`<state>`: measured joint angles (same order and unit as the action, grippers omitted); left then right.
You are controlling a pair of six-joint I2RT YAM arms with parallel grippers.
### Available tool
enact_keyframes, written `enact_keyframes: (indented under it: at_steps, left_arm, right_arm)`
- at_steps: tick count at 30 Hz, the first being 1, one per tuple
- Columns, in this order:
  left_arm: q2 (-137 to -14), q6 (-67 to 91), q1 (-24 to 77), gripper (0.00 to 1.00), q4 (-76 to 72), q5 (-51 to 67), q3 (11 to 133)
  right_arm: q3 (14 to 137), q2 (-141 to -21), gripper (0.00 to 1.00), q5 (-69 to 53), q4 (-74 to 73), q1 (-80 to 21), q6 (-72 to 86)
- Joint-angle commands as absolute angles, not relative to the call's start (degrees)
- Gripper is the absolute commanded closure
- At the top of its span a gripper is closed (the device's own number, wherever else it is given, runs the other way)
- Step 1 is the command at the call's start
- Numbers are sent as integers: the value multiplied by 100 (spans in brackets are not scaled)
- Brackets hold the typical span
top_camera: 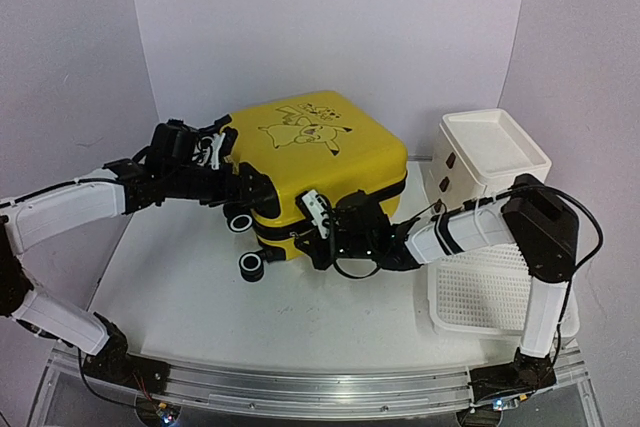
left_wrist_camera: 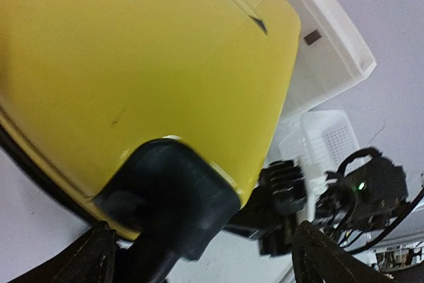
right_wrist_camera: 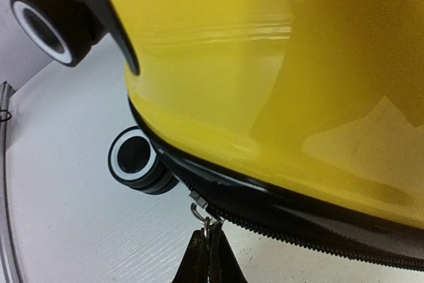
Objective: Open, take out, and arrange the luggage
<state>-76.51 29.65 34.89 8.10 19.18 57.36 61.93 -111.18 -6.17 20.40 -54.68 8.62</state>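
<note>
Suitcase (top_camera: 330,162), yellow with a black Pikachu drawing (top_camera: 305,127) on its lid, lies on the tabletop (top_camera: 180,287). Left claw (left_wrist_camera: 205,256) gapes around its wheel corner (left_wrist_camera: 172,190); right claw (right_wrist_camera: 207,260) pinches the zipper pull (right_wrist_camera: 199,211).

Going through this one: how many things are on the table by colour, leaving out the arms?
Yellow: 1, the luggage
White: 2, the drawer cabinet and the perforated basket
Total: 3
</note>
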Motion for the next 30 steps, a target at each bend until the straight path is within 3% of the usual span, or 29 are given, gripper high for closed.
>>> enact_keyframes:
  at_steps: [1,6,13,18,24,30]
  left_arm:
    - [-7516,1899,2401,6,3290,2047,6840]
    - [-8448,1602,1117,5,3464,2184,8159]
    - [-10779,1064,640,1,3222,2899,10451]
    - [-11739,479,446,1,3280,3593,11547]
    - [-11988,164,408,5,3282,4717,11339]
    - [-11420,165,420,30,3281,4615,10099]
  right_arm:
    - [5824,-10378,100,-2325,2060,-5122,381]
    - [5659,-10095,100,-3262,1462,-4842,46]
    - [5466,-9886,100,-3060,1415,-4539,82]
    - [5456,-9874,100,-2948,1415,-4286,184]
    - [5564,-10011,100,-2844,1415,-4182,157]
    - [5846,-10172,100,-2883,1408,-4031,46]
